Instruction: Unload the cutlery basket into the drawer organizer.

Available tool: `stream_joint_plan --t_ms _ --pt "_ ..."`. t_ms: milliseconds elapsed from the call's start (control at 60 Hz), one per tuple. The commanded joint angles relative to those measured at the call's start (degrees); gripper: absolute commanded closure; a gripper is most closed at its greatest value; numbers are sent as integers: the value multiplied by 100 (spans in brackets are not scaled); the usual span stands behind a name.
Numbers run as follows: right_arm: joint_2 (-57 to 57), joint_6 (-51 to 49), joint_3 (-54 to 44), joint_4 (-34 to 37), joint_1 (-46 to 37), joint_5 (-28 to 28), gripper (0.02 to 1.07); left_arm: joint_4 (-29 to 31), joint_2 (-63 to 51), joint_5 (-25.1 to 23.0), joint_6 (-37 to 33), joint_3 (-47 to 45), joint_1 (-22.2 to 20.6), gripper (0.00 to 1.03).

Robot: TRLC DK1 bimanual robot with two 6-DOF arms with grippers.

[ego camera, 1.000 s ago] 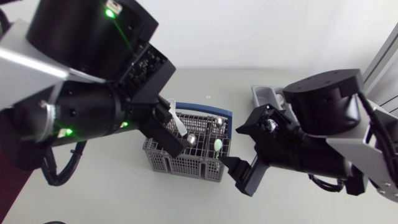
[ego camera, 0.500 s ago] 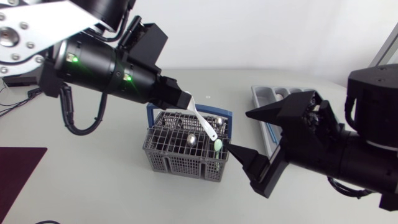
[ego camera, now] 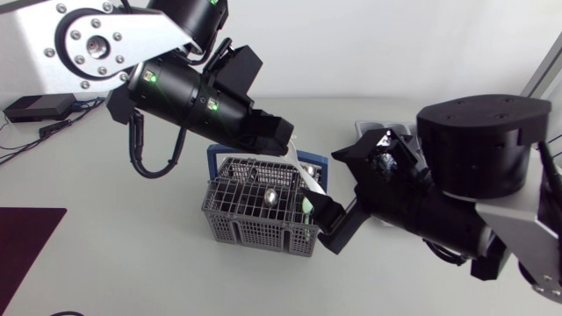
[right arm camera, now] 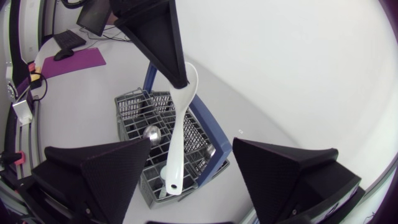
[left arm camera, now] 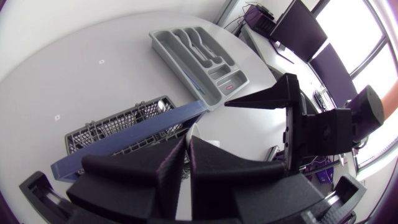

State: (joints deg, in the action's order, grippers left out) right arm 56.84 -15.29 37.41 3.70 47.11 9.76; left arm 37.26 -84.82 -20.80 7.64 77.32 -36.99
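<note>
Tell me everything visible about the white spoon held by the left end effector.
The white long-handled spoon looks like glossy plastic or ceramic. It is one piece, a flat, slightly curved handle widening into an oval bowl. It hangs bowl down, slightly tilted, over the grey wire cutlery basket. Whether the bowl touches the basket cannot be told. The left end effector is shut on the handle's top. The right end effector is open, apart from the spoon.

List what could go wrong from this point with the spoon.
1. The left claw pinches the white spoon only at its handle tip, so it could pivot or slip.
2. The spoon's bowl hangs close to the basket rim and might snag.
3. The open right claw sits right beside it; a bump looks possible.
</note>
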Motion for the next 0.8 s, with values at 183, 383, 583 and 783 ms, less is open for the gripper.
stream_joint_plan --t_ms 183,383,583,783 --pt "354 -378 -111 -810 553 984 25 -17 -88 -109 220 231 -98 84" --pt "504 -422 -172 -1038 650 1116 47 -96 -140 -109 256 336 -54 84" --pt "600 -422 -172 -1118 659 1160 58 -87 -272 -118 273 424 -54 84" --pt "653 -440 -137 -1179 685 1257 71 -96 -325 -126 282 380 -36 84"
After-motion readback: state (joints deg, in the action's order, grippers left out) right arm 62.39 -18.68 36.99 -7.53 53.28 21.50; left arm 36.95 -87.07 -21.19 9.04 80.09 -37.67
